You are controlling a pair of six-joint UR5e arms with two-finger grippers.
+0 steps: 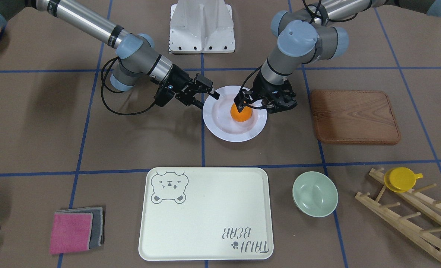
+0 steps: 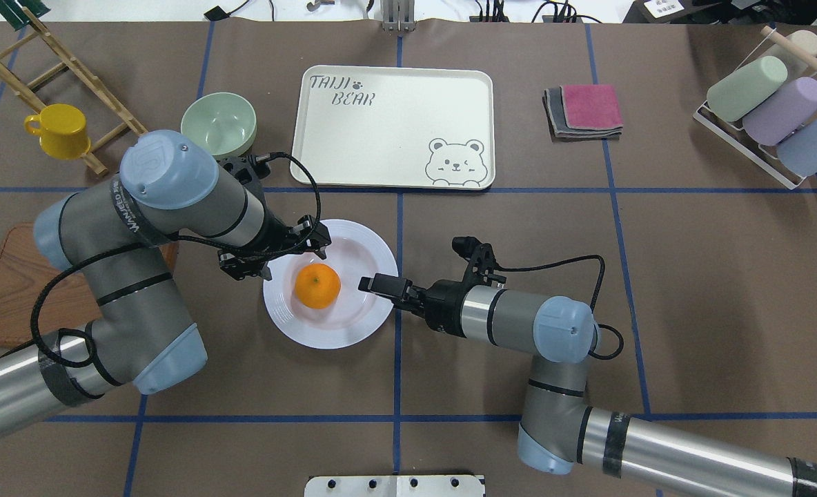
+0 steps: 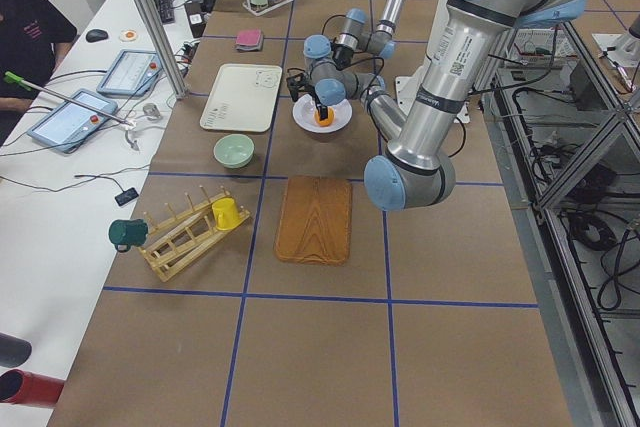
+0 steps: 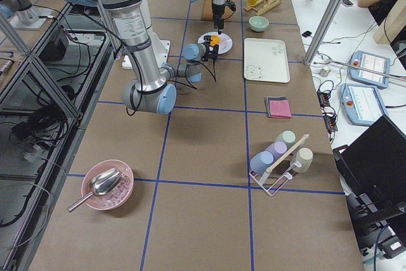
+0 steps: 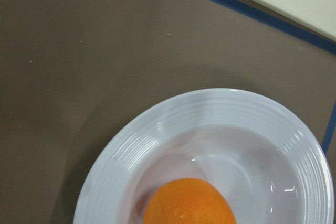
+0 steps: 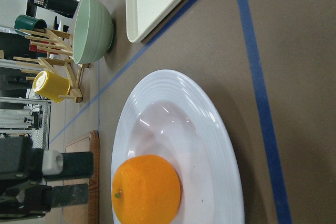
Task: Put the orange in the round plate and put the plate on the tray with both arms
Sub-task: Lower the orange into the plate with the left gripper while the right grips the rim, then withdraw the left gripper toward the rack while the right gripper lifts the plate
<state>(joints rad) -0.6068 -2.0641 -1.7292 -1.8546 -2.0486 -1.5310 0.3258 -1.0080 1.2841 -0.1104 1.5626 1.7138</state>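
Observation:
The orange [image 1: 241, 113] [image 2: 317, 286] lies in the well of the white round plate [image 1: 224, 131] [image 2: 353, 323] at mid-table. My left gripper [image 1: 250, 103] [image 2: 279, 252] hovers open over the plate's rim on the wooden-board side, just clear of the fruit. In the right wrist view its dark fingers [image 6: 68, 164] stand apart beside the orange [image 6: 147, 190]. My right gripper [image 1: 208, 100] [image 2: 374, 284] is open at the opposite rim, low and slanting down. The cream bear tray [image 1: 205, 216] [image 2: 381, 124] lies empty beyond the plate. The left wrist view shows plate, orange and a corner of the tray.
A wooden board [image 1: 354, 115] lies beside the left arm. A pale-green bowl [image 1: 314, 193] and a wooden rack holding a yellow cup [image 1: 401, 178] stand near the tray. Folded cloths [image 1: 75, 230] lie on the tray's other side. A cup rack [image 2: 774, 110] is far right.

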